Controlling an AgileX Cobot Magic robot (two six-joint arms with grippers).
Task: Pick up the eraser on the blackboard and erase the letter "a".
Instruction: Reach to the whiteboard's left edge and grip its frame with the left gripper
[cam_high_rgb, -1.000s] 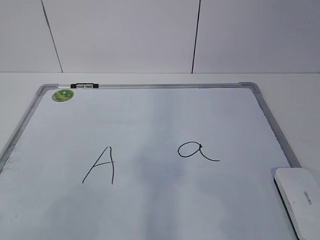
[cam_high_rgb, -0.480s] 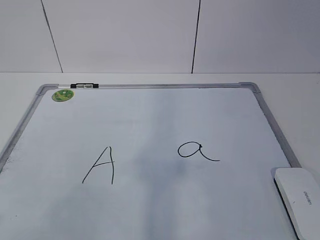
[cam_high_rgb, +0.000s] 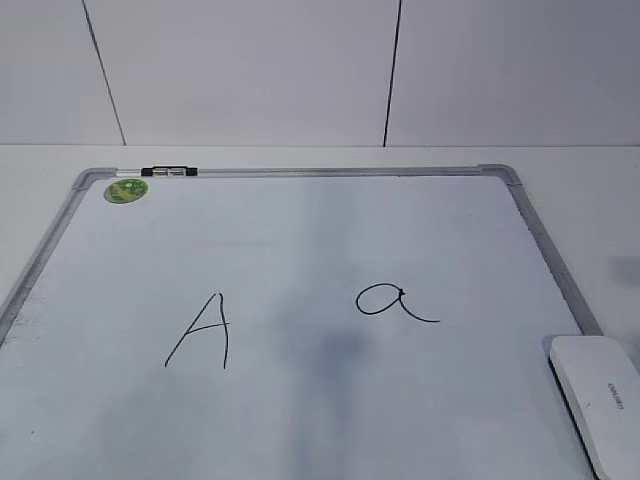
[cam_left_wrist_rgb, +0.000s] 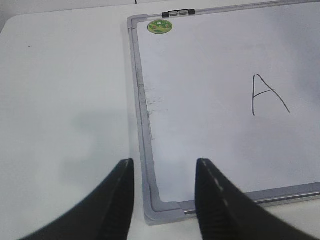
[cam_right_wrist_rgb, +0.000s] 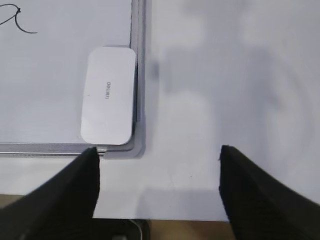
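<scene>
The board is lying flat on a white table, its grey frame running round it. The eraser is sitting in the board's near right corner, lettering up, its long side lying along the right frame rail; in the right wrist view it is resting against the corner of the frame. The "a" is showing in black marker right of the middle, well apart from the eraser, and only its tail is reaching into the right wrist view. A capital "A" is standing to its left, and a green sticker is sitting in the far left corner.

The right gripper is hanging with its jaws spread wide, gripping nothing, above bare table just right of the eraser. The left gripper is also standing parted and empty, hovering over the board's near left corner
</scene>
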